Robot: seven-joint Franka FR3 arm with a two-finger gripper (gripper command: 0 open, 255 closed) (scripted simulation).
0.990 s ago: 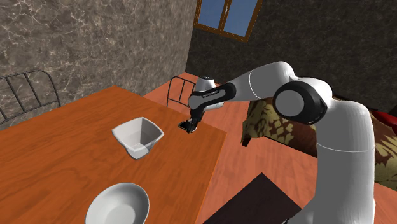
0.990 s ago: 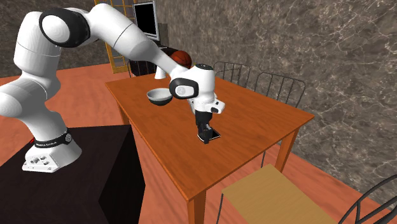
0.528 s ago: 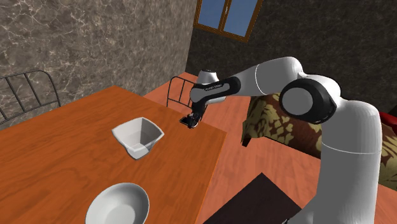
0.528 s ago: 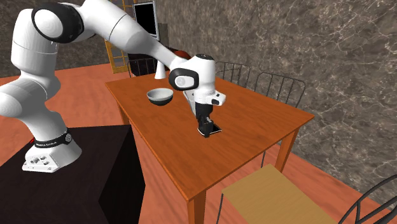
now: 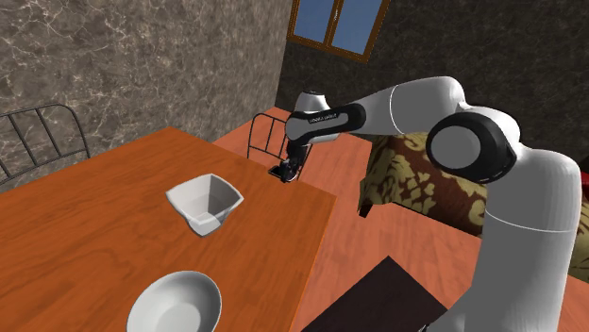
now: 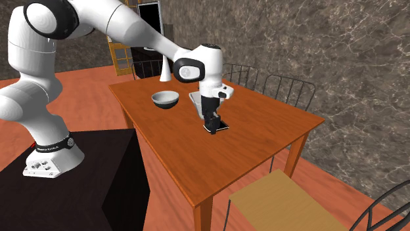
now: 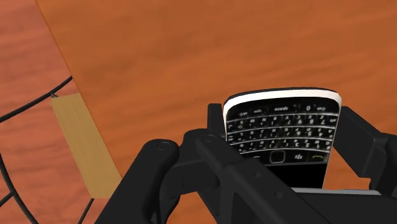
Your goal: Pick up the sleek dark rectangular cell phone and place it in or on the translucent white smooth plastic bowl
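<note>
Gripper point(image 5: 290, 170) clamped on the phone point(image 5: 282, 173), held above the table's point(image 5: 113, 236) far edge, centre of the shoulder view.
A square white bowl point(image 5: 204, 203) sits to its lower left, a round bowl point(image 5: 176, 300) near the bottom edge, and a chair point(image 7: 83, 143) just past the table edge.

The tool point(image 7: 284, 143) hides part of the cell phone point(image 7: 280, 114).

wooden table point(image 5: 94, 236), square bowl point(image 5: 205, 203), round bowl point(image 5: 175, 302)
</note>
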